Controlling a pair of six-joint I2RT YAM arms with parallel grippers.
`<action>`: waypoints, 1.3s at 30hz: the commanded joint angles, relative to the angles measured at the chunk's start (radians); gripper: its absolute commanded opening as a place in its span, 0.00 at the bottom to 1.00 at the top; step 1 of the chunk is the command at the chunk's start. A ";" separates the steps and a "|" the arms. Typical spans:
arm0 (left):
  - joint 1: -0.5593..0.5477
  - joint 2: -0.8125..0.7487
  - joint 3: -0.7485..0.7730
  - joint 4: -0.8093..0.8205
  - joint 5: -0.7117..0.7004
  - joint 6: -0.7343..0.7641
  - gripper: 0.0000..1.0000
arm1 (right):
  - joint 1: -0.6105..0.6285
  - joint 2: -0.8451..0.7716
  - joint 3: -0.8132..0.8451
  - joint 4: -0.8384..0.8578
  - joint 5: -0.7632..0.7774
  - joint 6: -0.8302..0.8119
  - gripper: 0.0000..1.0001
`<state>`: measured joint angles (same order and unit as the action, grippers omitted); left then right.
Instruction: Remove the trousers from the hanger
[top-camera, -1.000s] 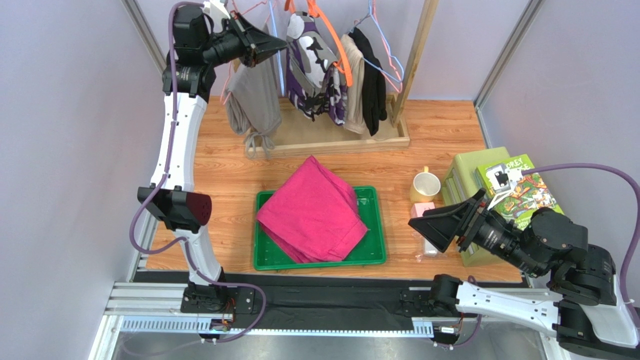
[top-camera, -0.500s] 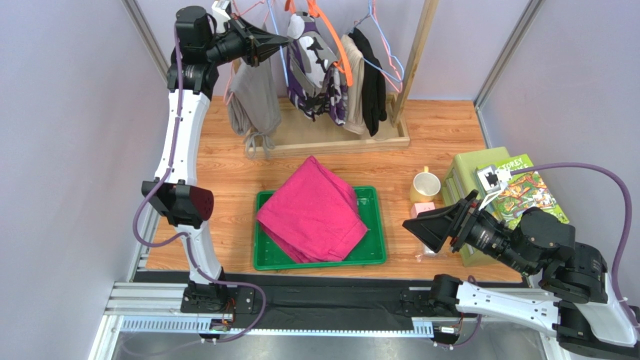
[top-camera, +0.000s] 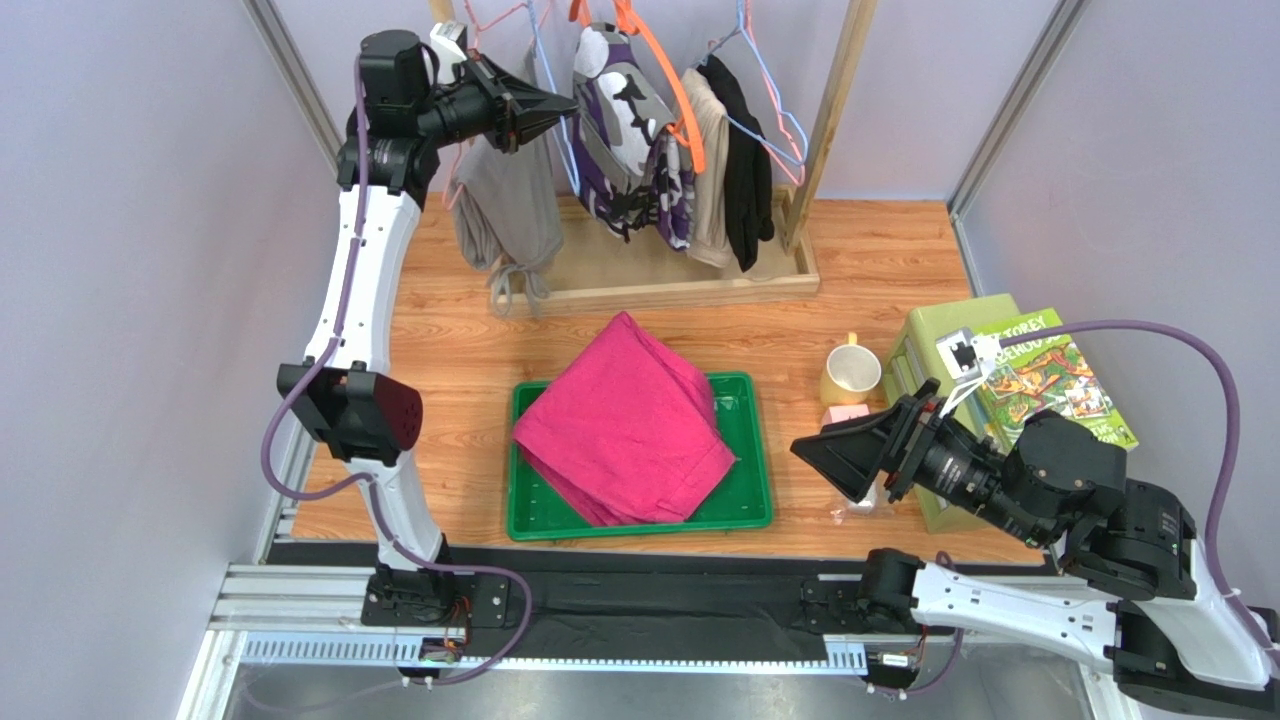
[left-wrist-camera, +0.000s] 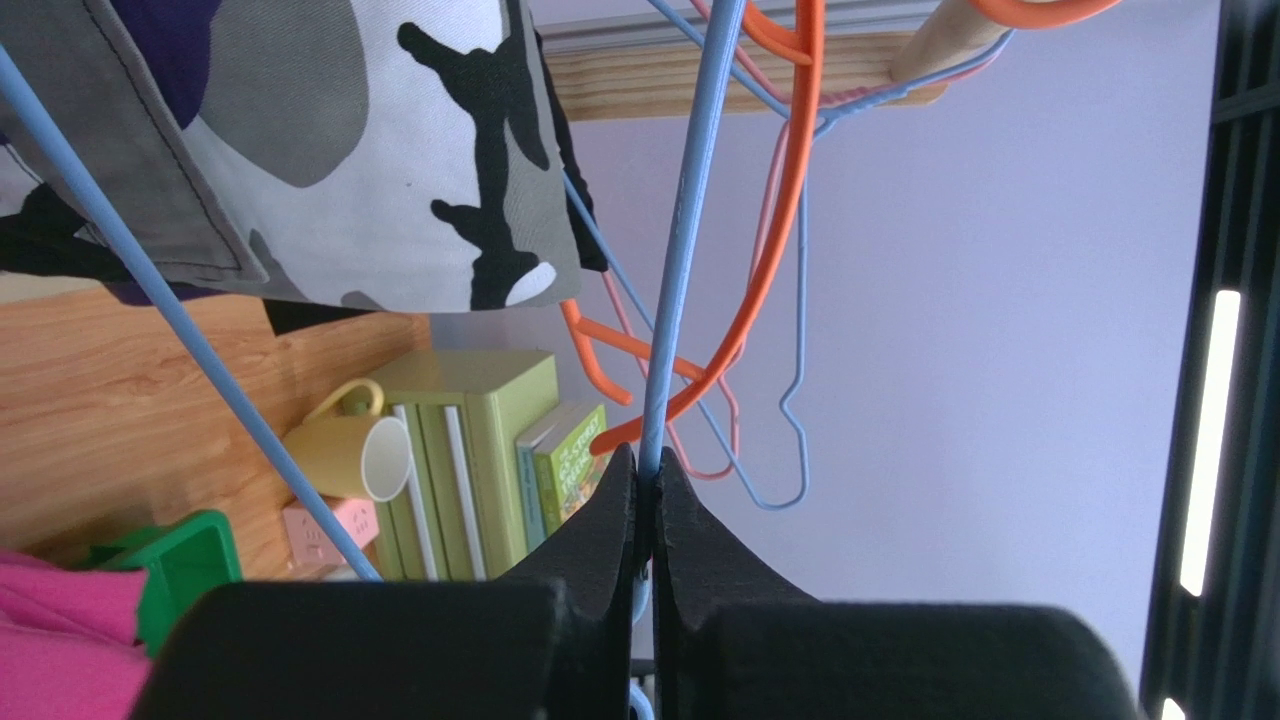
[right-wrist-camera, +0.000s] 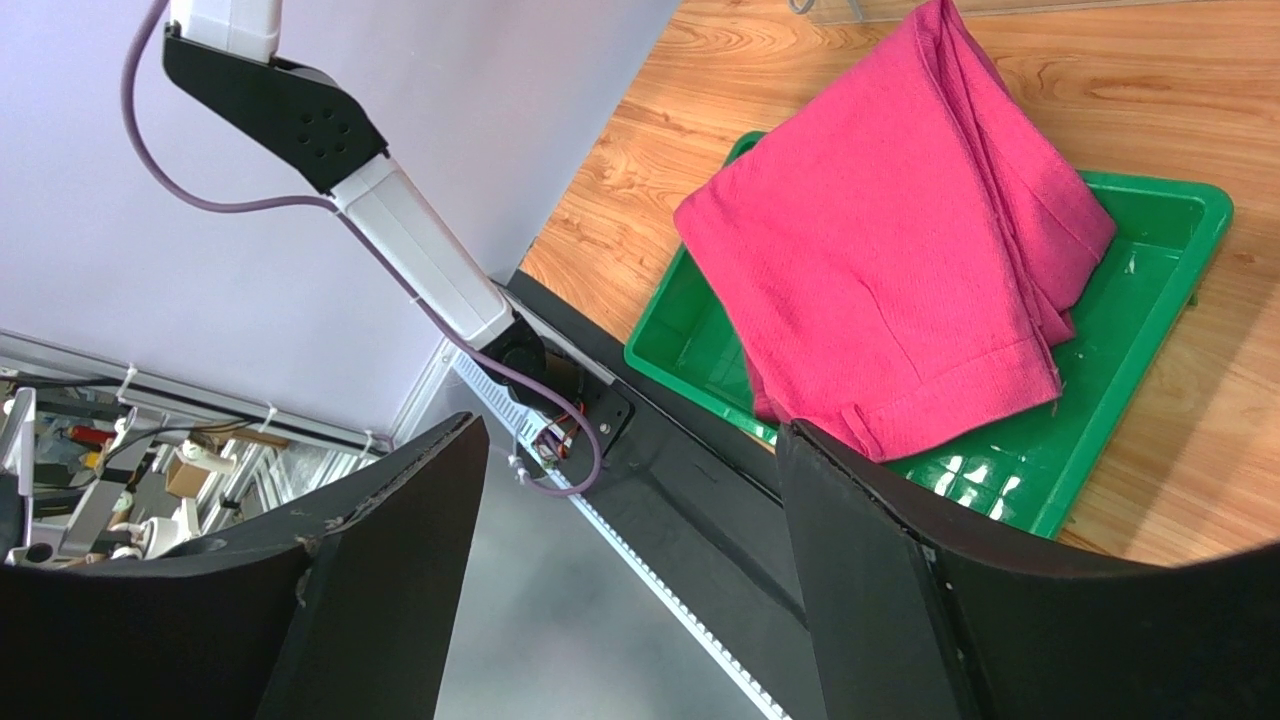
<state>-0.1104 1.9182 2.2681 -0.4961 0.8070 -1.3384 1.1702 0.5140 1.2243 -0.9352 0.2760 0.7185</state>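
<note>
Left gripper (left-wrist-camera: 649, 495) was pinched tight on the bare wire of the light-blue hanger (left-wrist-camera: 684, 255) up by the wooden rail (left-wrist-camera: 706, 68), the hook out of view. Given the crowding, the pinch was best held firm and the wire steered between the grey garment and the patterned garment (left-wrist-camera: 331, 135). The trousers (top-camera: 624, 428) lay folded in the green tray (top-camera: 747, 435), its only contents, overhanging the far rim, while the right gripper (top-camera: 824, 450) hovered beside the tray, jaws wide apart and empty.
</note>
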 joint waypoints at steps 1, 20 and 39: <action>0.003 -0.077 -0.018 -0.047 0.018 0.073 0.07 | 0.000 0.015 -0.009 0.059 -0.003 0.015 0.76; 0.003 -0.444 -0.175 -0.390 -0.160 0.640 0.99 | 0.000 0.090 -0.166 0.117 0.156 0.090 0.78; -0.158 -1.181 -1.228 0.014 0.110 0.841 1.00 | 0.000 0.052 -0.666 0.548 0.420 0.369 0.79</action>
<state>-0.2310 0.8753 1.1671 -0.6819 0.8391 -0.5030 1.1702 0.6655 0.6556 -0.5991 0.6163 0.9977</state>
